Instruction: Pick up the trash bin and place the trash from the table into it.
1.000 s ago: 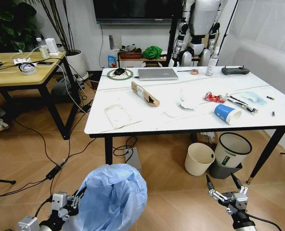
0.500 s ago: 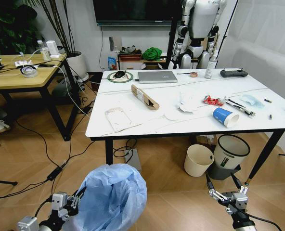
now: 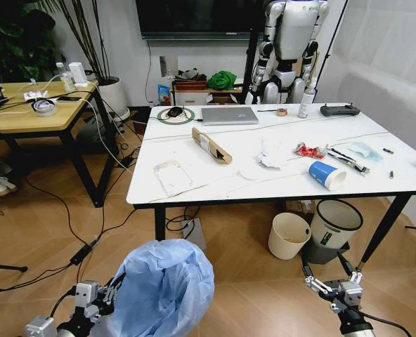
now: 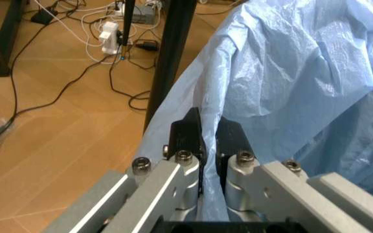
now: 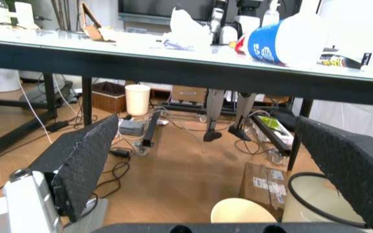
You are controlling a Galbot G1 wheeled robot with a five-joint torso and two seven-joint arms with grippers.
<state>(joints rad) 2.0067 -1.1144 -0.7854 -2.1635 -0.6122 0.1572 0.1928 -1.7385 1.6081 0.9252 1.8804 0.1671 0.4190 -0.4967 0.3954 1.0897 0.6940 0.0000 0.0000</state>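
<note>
Wooden flooring is spreading under the table (image 3: pixel 194 184), which is standing ahead of the robot with the trash lying on its white top. From the head view, a brown box (image 3: pixel 211 140) is lying near the laptop (image 3: pixel 230 115), crumpled tissues (image 3: pixel 270 152) are sitting in the middle, and a red wrapper (image 3: pixel 309 149), a blue cup (image 3: pixel 327 175) on its side and a light-blue mask (image 3: pixel 367 149) are lying toward the right end. Under that end a cream bucket (image 3: pixel 289 235) and a white bin with black rim (image 3: pixel 339 222) are standing side by side.

Low on the left, the bin (image 3: pixel 164 289) with its puffed light-blue bag is hanging off the floor, well apart from the table. The left gripper (image 3: pixel 114 288) is touching its side. The left wrist view is showing what the head view is hiding: the two black fingers (image 4: pixel 188 137) are pressed together, pinching a fold of the bag (image 4: pixel 290 77).

The right gripper (image 3: pixel 332 272) is hovering low on the right with its fingers spread and holding nothing. Its wrist view is looking under the table edge (image 5: pixel 186 63) and is showing the cup (image 5: pixel 280 43) from the side, with white marks on the blue that I cannot read, and a flat cardboard with labels (image 5: pixel 264 182) on the floor, also too small to read.
</note>
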